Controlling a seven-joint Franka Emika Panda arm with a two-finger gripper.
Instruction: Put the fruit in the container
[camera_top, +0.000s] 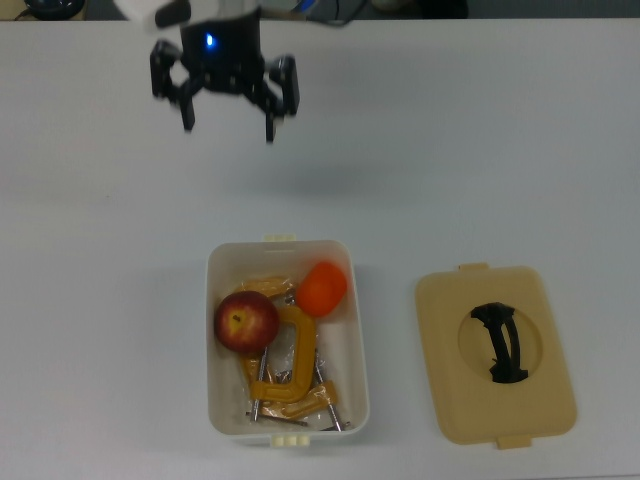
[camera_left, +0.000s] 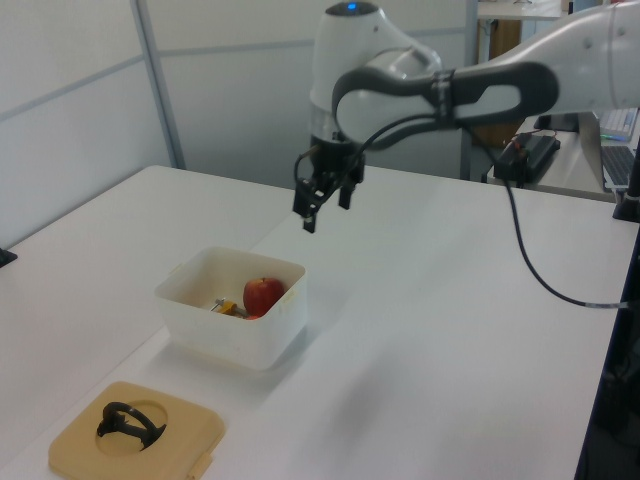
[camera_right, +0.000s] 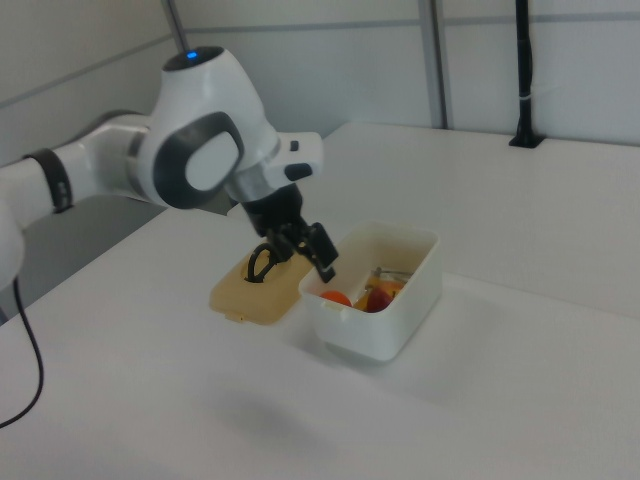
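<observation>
The container (camera_top: 362, 380), a white tub, stands on the table with both fruits inside. The dark red apple (camera_top: 246, 320) lies at its left in the top view. The orange (camera_top: 321, 288) rests against its far right wall. In the left view the apple (camera_left: 263, 295) shows above the container's wall (camera_left: 225, 335). The right view has the orange (camera_right: 336, 298) and apple (camera_right: 380, 298) low in the tub (camera_right: 385, 335). My gripper (camera_top: 228, 128) hangs open and empty, high above the table beyond the tub's far end, also visible as gripper (camera_left: 325, 205) and gripper (camera_right: 300, 247).
A yellow C-clamp (camera_top: 290, 380) lies in the tub under and beside the fruit. The flat tan lid (camera_top: 540, 400) with a black handle lies on the table at the top view's right of the tub, lid (camera_left: 170, 440), lid (camera_right: 250, 295).
</observation>
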